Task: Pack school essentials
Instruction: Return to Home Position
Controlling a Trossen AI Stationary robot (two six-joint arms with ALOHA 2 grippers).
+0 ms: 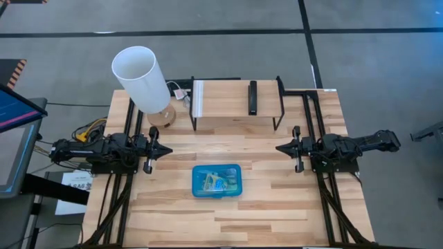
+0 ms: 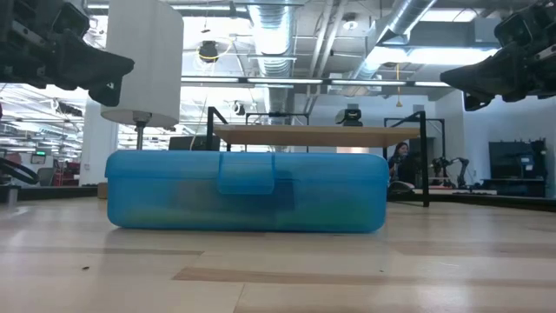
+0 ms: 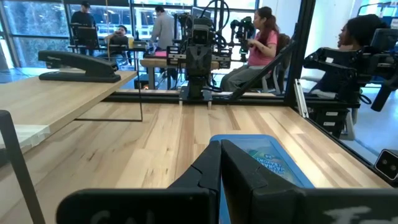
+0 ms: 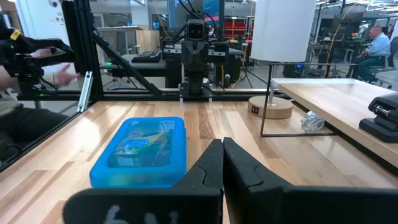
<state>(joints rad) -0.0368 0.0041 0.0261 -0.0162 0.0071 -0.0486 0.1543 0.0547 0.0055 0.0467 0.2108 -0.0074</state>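
Note:
The school essentials lie inside the shut blue translucent case [image 1: 217, 180], which rests flat on the table's middle near part; through its lid I make out a green-yellow crayon box [image 4: 134, 148] and yellowish items. The case also shows in the low view [image 2: 247, 191] and the left wrist view [image 3: 267, 158]. My left gripper [image 1: 168, 149] hovers shut at the table's left, above and left of the case. My right gripper [image 1: 279, 147] hovers shut at the right, facing it. Neither touches anything.
A white lamp [image 1: 143, 79] on a round wooden base stands at the far left. A wooden shelf on a black wire frame [image 1: 235, 104] stands at the far middle, carrying a black bar-shaped object [image 1: 253, 97]. People sit beyond the table in the room.

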